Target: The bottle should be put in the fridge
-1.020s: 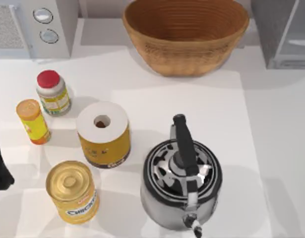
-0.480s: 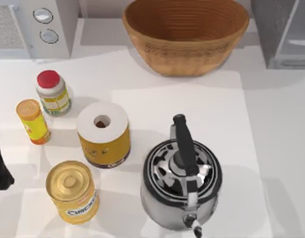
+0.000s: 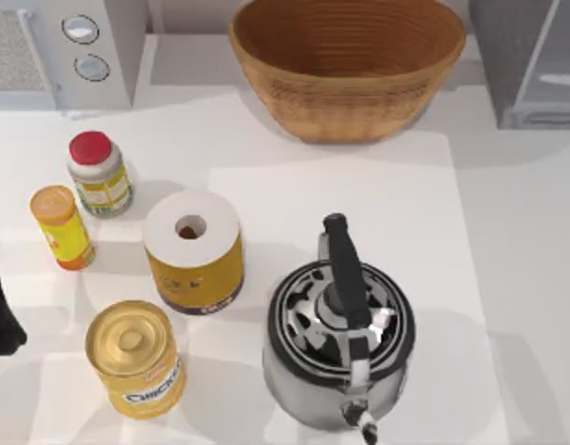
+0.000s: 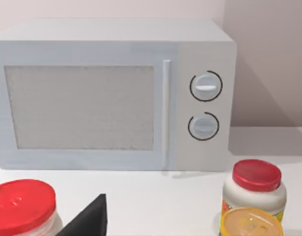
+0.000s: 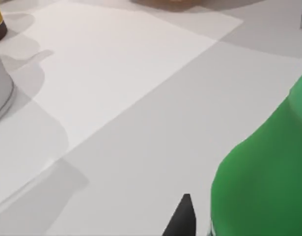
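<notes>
Seen from above, a white tabletop (image 3: 507, 278) carries a cluster of kitchen items. The left hand (image 3: 1, 306) is a dark shape at the left edge; whether its fingers are open or closed cannot be told. Just to its right stands a small orange-capped yellow bottle (image 3: 62, 225), and beyond that a red-capped white jar (image 3: 98, 173). A gold tin (image 3: 136, 357) stands near the hand on its right, toward the near edge. Farther right is a yellow canister with a white top (image 3: 193, 250), then a steel kettle with a black handle (image 3: 339, 324). A woven basket (image 3: 348, 60) sits at the far edge. A white microwave with two round knobs (image 3: 62, 46) fills the far left corner. The grey fridge (image 3: 530, 60) is at the far right corner, well apart from the left hand.

From the left wrist, one dark fingertip (image 4: 89, 221) of the hand shows. A red lid on a pale jar (image 4: 23, 209) sits right beside it. Ahead stands the microwave (image 4: 111, 93), with the red-capped jar (image 4: 255, 189) and the orange-capped bottle (image 4: 250, 223) off to one side.

From the right wrist, a dark fingertip (image 5: 182, 216) shows against grey tabletop (image 5: 141, 128). A large green bottle (image 5: 263, 182) rises just beside it. Whether the right hand grips it cannot be told.
</notes>
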Robot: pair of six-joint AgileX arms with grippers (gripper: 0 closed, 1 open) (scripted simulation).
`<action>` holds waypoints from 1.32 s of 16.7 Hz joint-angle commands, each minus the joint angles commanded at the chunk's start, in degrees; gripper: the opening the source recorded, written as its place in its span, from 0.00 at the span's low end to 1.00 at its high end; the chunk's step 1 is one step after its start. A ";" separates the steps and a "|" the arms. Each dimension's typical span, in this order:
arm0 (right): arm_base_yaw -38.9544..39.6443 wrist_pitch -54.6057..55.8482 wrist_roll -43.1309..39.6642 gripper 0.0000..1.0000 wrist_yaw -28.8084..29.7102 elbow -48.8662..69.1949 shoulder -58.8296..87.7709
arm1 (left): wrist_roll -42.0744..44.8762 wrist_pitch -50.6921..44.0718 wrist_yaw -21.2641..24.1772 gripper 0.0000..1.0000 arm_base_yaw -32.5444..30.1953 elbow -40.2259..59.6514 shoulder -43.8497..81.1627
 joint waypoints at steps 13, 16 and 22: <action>-1.90 -2.83 4.56 0.01 5.38 -6.45 -3.47 | 0.00 0.00 0.00 1.00 0.00 0.00 0.00; 3.90 1.16 14.90 0.01 14.00 -7.57 -13.78 | 0.00 0.00 0.00 1.00 0.00 0.00 0.00; 20.86 16.15 45.94 0.01 37.88 -14.54 -47.64 | 0.00 0.00 0.00 1.00 0.00 0.00 0.00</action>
